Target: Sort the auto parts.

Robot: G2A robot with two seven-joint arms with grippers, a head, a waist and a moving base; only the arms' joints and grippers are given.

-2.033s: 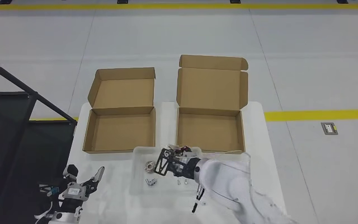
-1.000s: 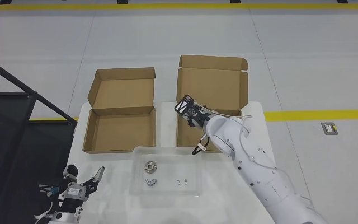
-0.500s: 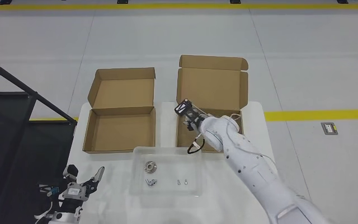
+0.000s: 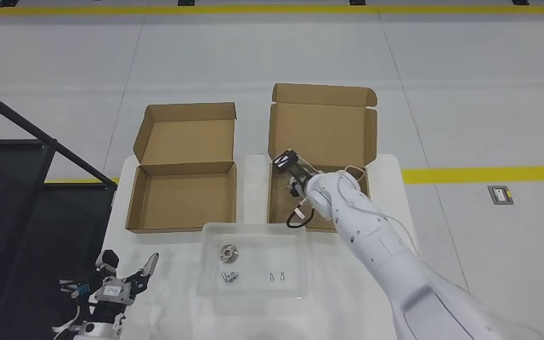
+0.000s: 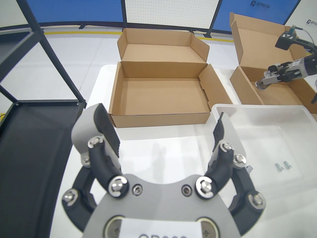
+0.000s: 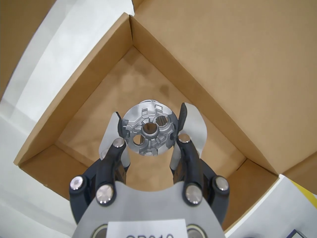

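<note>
My right gripper is shut on a round grey metal hub with holes in its face. It hangs above the floor of the right cardboard box, near that box's far-left corner. From above, the right gripper sits over that same corner. In the left wrist view the hub hangs well above the box floor. A clear plastic tray holds a second hub and small bolts. My left gripper stands open with nothing in it, at the table's front left.
The left cardboard box lies open with its lid folded back. A black metal rack stands beside the table's left edge. Two small bolts rest on the tray floor.
The right gripper lifted the hub out of the tray and carried it back over the right box's far-left corner. The left arm has stayed still.
</note>
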